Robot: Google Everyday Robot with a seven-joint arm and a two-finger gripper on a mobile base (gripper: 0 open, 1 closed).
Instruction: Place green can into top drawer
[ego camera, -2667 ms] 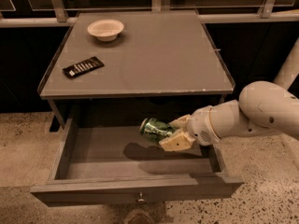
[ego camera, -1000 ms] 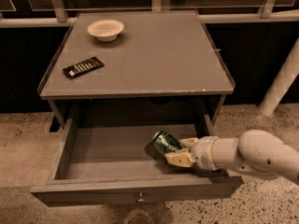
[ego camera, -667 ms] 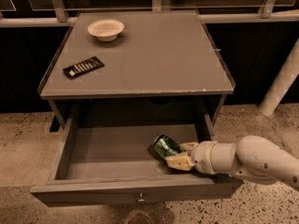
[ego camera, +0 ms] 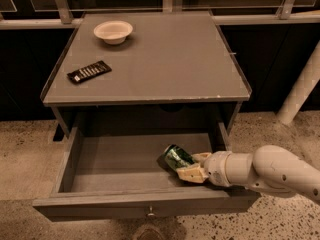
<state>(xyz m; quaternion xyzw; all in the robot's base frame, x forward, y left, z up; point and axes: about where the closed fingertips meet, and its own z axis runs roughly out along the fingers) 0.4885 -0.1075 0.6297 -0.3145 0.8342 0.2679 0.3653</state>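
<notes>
Placement was the step in hand, we judged. The pincer (ego camera: 187,165), on its arm (ego camera: 272,171) from four o'clock, was opening around the green can (ego camera: 176,157). The can lay tilted, low inside the open top drawer (ego camera: 125,203), near five o'clock of its floor. Next, we thought, the pincer should lift away without dragging the can. We counted one can, one drawer, one bowl (ego camera: 113,31) at eleven o'clock of the tabletop (ego camera: 165,64), and one black remote (ego camera: 89,71) at nine.

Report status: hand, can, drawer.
Hand inside open top drawer, right side, opening around green can. Can down near drawer floor. Nothing else in drawer.
</notes>
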